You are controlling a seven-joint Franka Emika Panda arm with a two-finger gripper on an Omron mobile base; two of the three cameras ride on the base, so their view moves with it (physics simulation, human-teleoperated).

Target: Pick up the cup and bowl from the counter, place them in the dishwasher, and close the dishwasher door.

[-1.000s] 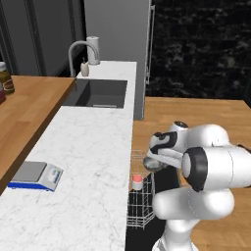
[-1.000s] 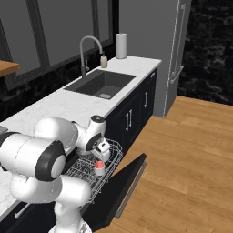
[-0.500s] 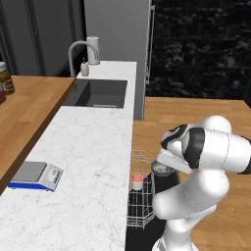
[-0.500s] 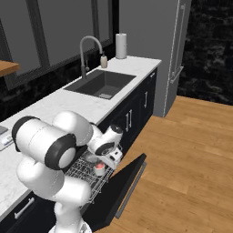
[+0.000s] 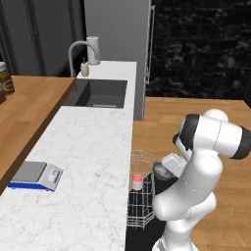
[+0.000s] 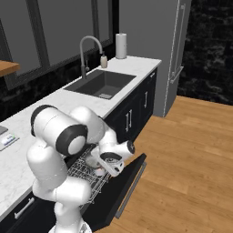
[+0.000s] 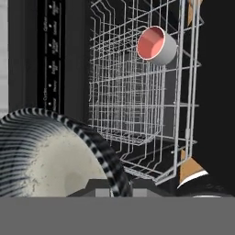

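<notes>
One cup [image 7: 156, 45] sits in the white wire rack [image 7: 137, 92] of the open dishwasher [image 6: 109, 191], its one door [image 6: 125, 189] lowered. The gripper [image 6: 107, 166], clenched on one bowl [image 7: 50, 156], holds it over the rack. One scale [image 5: 34, 175] lies on the tabletop [image 5: 88, 162].

The left base view looks forward and down along the counter [image 5: 93, 147] from behind the arm; the right base view faces the same run from the arm's other side. Both share the sink [image 5: 100, 93] and the rack [image 6: 86, 175]. The hand view sits close over that rack, above its wires.
</notes>
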